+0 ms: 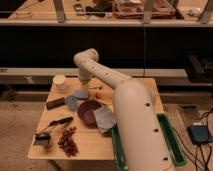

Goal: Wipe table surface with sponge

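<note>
A blue-grey sponge [72,102] lies on the wooden table [135,87], left of centre, between a dark block and a maroon bowl. My white arm reaches from the lower right up to an elbow and then down over the table's back left. My gripper [81,93] hangs above the table surface, well clear of the sponge. A bluish-grey part shows at the gripper's tip; I cannot tell whether it belongs to the sponge or to the gripper.
A white cup [59,81] stands at the back left. A dark block [55,103], a maroon bowl [88,111], a grey cloth [104,119], a black utensil [56,123] and a brown cluster [67,141] lie around. A green bin [168,141] flanks the table's right side.
</note>
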You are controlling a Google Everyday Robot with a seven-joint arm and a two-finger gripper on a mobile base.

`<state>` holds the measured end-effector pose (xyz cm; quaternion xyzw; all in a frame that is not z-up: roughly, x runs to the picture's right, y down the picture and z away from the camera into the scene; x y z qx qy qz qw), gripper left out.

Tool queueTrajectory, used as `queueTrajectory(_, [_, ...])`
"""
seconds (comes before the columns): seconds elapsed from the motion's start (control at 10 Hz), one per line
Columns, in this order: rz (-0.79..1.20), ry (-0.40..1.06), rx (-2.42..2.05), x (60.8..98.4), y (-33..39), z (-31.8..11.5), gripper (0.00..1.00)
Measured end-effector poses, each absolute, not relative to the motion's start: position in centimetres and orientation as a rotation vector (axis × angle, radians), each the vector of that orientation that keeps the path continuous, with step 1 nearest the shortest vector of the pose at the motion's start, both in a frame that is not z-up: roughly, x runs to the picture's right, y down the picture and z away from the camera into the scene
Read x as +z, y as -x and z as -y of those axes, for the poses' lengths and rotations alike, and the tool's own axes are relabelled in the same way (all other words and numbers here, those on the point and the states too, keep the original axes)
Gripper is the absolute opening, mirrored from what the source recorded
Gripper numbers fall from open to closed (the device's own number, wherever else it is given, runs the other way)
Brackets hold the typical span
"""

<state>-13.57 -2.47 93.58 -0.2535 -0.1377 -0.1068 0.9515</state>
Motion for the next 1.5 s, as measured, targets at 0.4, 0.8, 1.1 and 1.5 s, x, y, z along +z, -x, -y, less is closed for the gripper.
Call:
queueTrajectory(0.4, [0.262,0.541,-0.223,92.3,12.5,-1.1,0.65])
queueTrajectory(0.8, [0.295,0.526,-0.247,94.2,15.6,-2.8,0.65])
queueTrajectory(1.1, [0.293,0.5,-0.251,93.7,16.2,-0.6,0.65])
queueTrajectory(1.5, [0.272,0.521,-0.242,94.9,16.4,-0.3,0.65])
